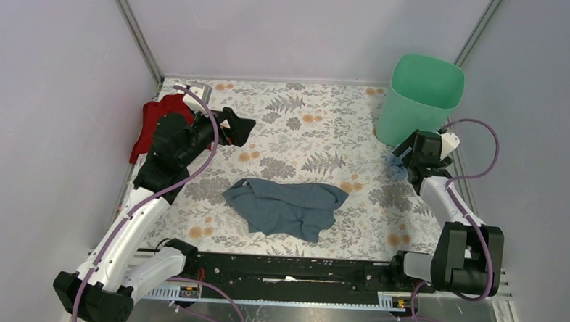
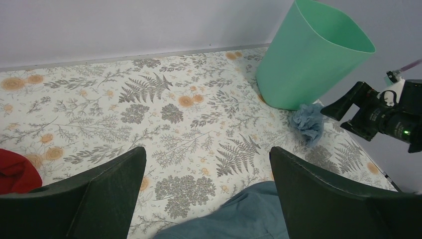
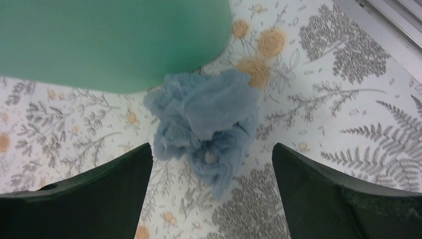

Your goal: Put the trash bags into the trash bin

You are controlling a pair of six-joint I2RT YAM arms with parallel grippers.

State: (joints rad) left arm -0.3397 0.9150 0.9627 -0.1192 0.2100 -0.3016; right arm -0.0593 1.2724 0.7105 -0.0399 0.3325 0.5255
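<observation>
Trash bag (image 3: 204, 119) crumpled beside trash bin (image 3: 99, 40), just ahead of right gripper (image 3: 210, 152); jaws wide open, empty.

This looks like a robot test cell in a lab, not a home. Plain pale walls (image 1: 46, 85) held by metal frame posts (image 1: 136, 35) close the tabletop (image 1: 306, 118) on three sides. Robot arms (image 1: 130, 223) with purple cables (image 1: 497, 150) are fixed to a black rail (image 1: 263, 265). On the flowered cover there are only a green bin (image 1: 423, 94), a trash bag and some cloths (image 1: 287, 205).

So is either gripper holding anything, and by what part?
Nothing: the right gripper is open over the trash bag, the left gripper open and empty.
</observation>
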